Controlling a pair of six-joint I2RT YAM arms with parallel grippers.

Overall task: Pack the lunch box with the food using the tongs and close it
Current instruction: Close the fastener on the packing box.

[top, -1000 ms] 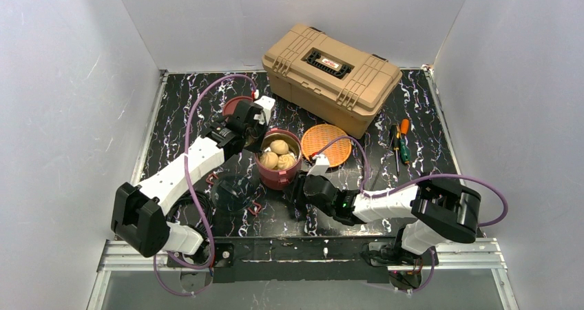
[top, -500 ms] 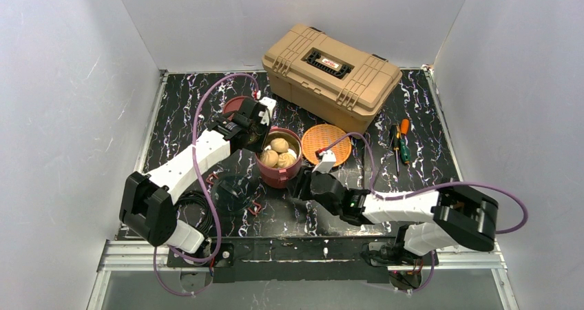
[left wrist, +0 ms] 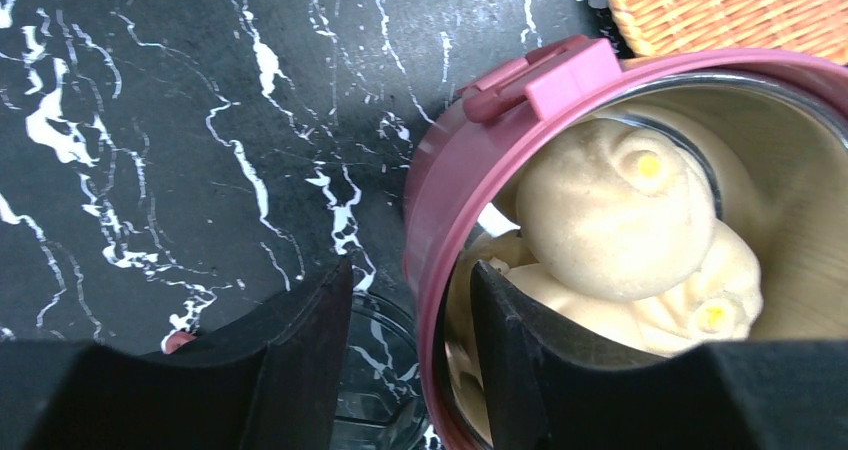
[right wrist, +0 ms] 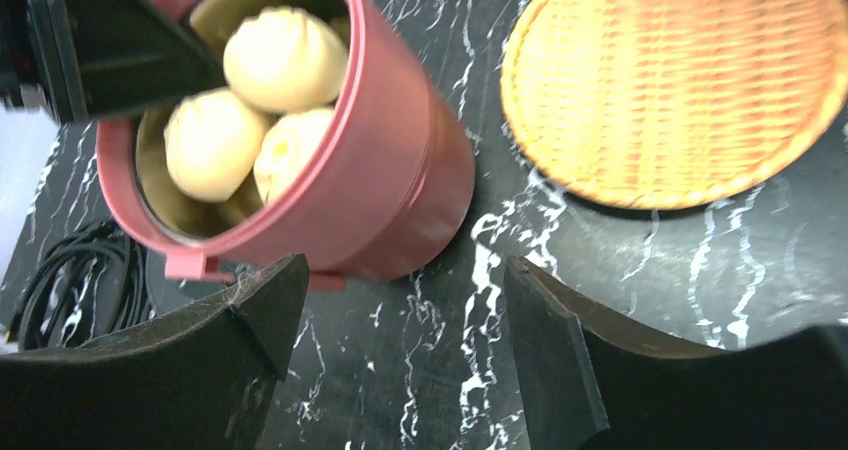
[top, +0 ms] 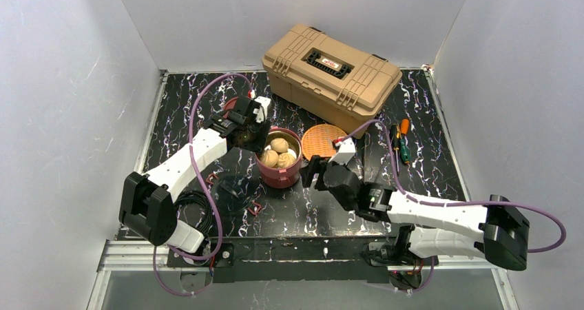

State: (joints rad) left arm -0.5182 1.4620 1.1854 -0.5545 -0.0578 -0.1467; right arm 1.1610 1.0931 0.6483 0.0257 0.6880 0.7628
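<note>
Right tool (right wrist: 400,275), jaws wide apart and empty, just short of the lunch box (right wrist: 400,170) on the counter (right wrist: 450,370); buns (right wrist: 285,55) inside it; left tool (left wrist: 410,280), apart, straddling the left rim; packing apparently done, closing next, needing a fresh grip.

Left arm (top: 186,160) reaches forward and inward; the left tool (left wrist: 410,300) points down, fingers partly spread. Right arm (top: 434,212) stretches low and leftward; the right tool (right wrist: 400,290) is spread wide, gripping nothing.

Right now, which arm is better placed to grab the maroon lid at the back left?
Left, probably. The left tool straddles the lunch box rim, beside the lid. The right tool sits across the box, by the woven plate.
</note>
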